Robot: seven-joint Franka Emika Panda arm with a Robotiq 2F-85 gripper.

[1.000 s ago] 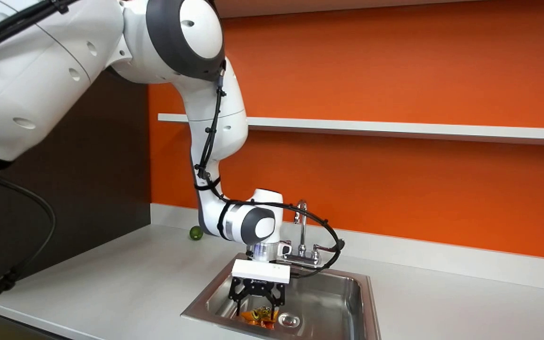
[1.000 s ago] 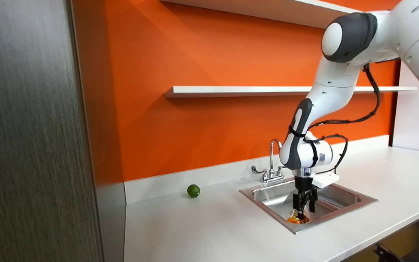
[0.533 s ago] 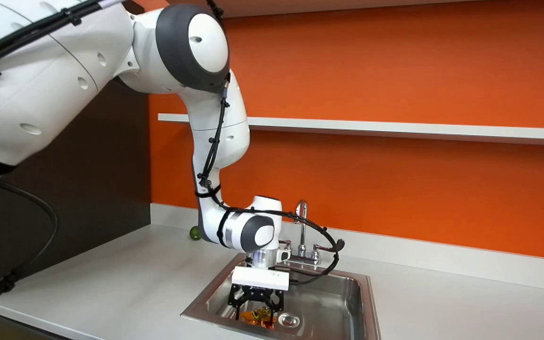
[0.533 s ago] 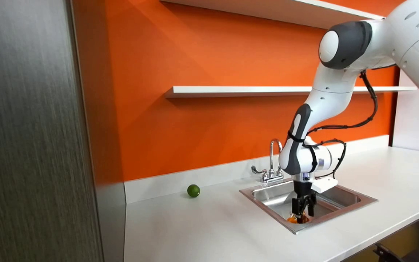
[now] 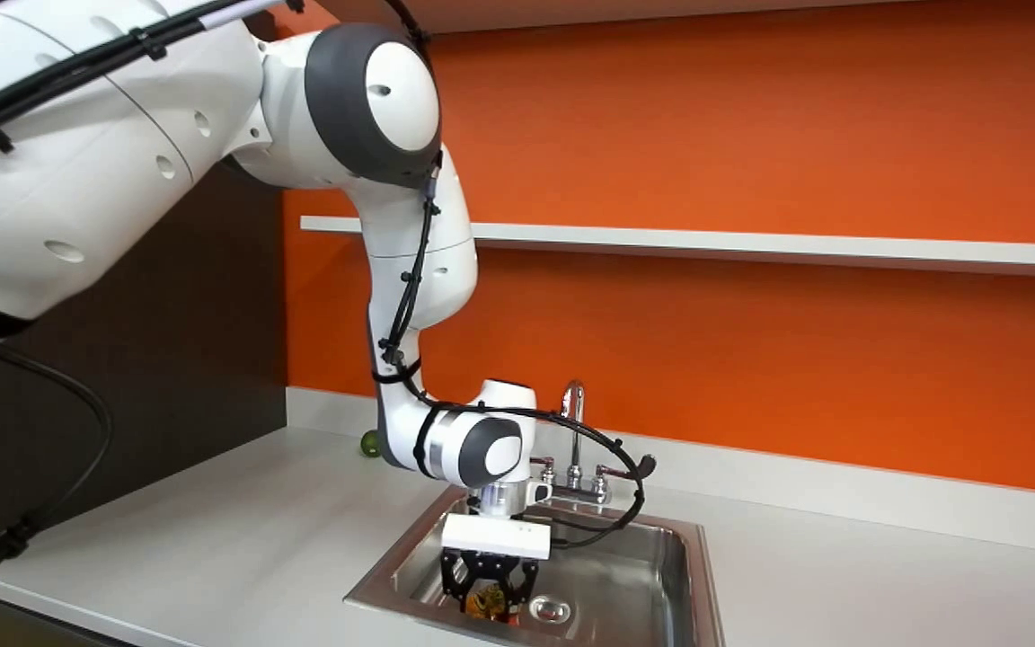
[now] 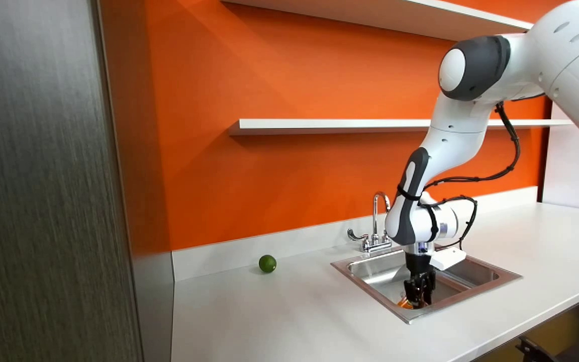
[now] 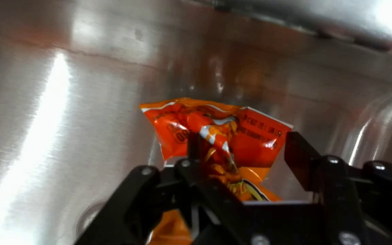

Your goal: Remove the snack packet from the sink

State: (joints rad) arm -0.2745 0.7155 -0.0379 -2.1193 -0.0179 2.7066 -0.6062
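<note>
Pale grey countertop point(image 6: 269, 322), rectangular stainless steel sink point(image 6: 465, 294) recessed into its surface, green lime point(image 6: 267, 263) resting near the backsplash point(image 6: 219, 259), well apart from the sink

In the wrist view, the snack packet point(image 7: 223, 149) carries, toward ten o'clock on its red part, a small dark mark point(image 7: 179, 133) with rounded digits that look like a 0 and either a 9 or a 6; which of those cannot be told. Toward two o'clock stand lines of dark print point(image 7: 260, 128), too blurred to read, and toward five o'clock what looks like yellow lettering point(image 7: 238, 188), partly hidden and likewise illegible.
</note>
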